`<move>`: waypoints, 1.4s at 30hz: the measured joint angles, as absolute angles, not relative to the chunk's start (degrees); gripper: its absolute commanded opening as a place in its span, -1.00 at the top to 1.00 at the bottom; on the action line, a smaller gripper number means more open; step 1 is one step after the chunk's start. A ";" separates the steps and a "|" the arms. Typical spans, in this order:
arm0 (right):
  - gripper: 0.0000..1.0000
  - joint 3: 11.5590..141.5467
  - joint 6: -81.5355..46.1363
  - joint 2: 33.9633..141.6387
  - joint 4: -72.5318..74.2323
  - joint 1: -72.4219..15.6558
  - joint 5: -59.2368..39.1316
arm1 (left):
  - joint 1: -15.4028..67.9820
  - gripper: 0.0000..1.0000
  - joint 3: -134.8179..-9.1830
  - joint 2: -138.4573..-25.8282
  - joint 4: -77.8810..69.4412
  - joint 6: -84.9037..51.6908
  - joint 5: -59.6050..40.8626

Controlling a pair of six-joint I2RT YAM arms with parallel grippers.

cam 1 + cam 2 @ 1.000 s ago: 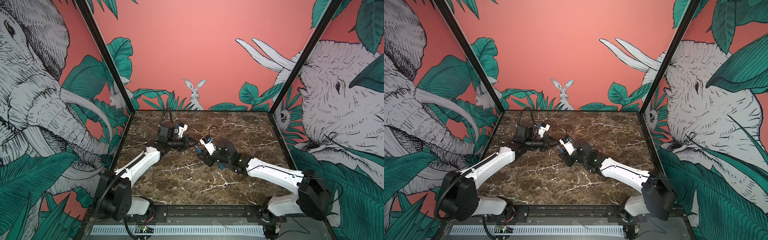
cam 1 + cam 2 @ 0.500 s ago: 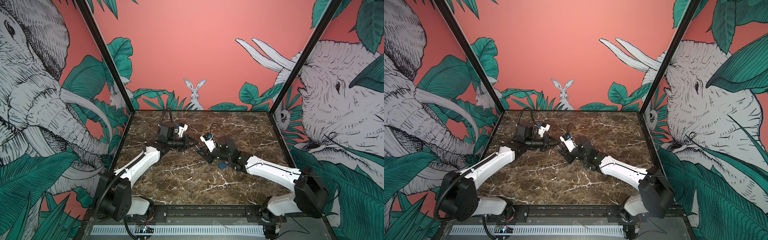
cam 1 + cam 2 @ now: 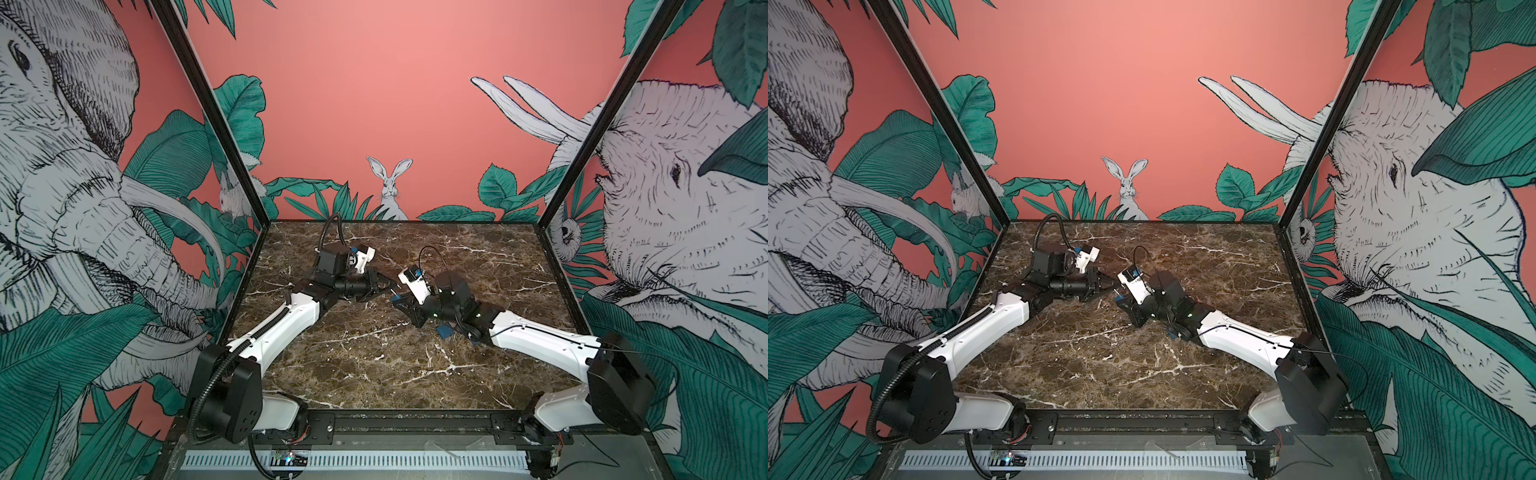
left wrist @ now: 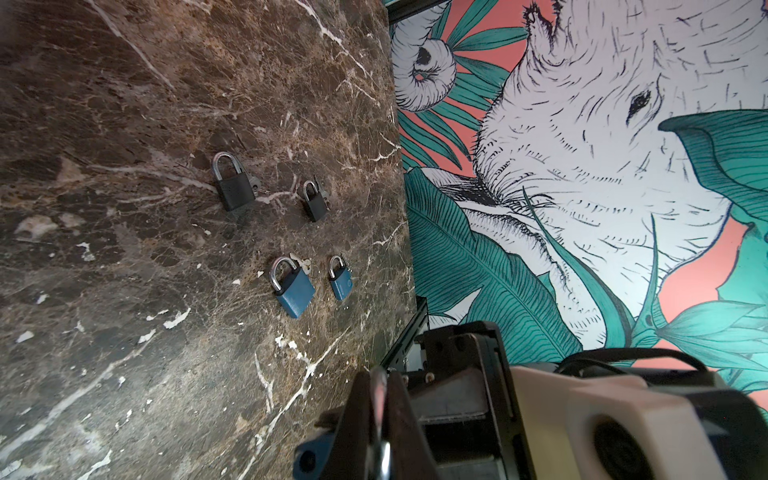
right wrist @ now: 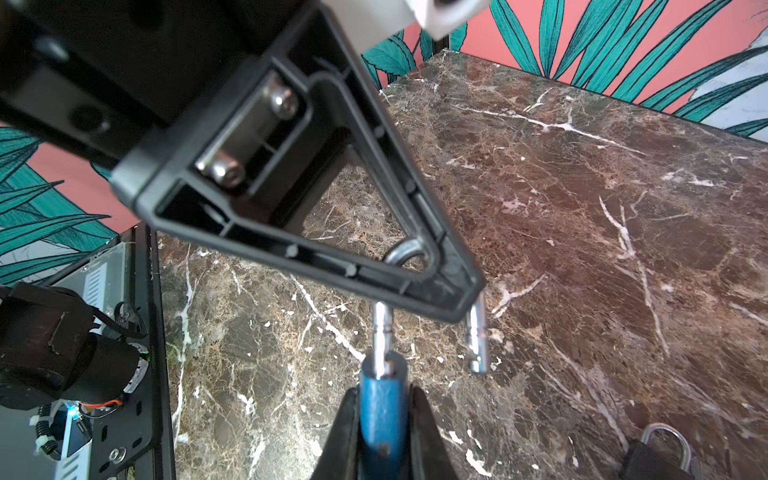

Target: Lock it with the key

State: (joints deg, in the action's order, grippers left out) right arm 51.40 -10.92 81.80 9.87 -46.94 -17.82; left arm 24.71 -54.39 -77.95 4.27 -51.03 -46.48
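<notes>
White arm links, black joints, ribbed black cable (on the left arm); left gripper black, triangular-fingered.

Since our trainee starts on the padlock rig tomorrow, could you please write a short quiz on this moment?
1. True or false: the shackle of the held blue padlock is open.
2. How many loose padlocks lie on the table in the left wrist view?
3. Which holds the padlock's body? A) left gripper B) right gripper
Key: 1 true. 2 four. 3 B; the left gripper clamps the shackle.
</notes>
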 measured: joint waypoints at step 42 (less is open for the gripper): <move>1.00 60.82 -12.71 78.11 -14.13 -41.41 -34.96 | 24.18 0.49 -60.03 -74.87 20.75 -25.45 -51.68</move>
State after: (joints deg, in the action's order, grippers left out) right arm 60.82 -12.71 78.11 -14.13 -41.41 -34.96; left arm 24.18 -60.03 -74.87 20.75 -25.45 -51.68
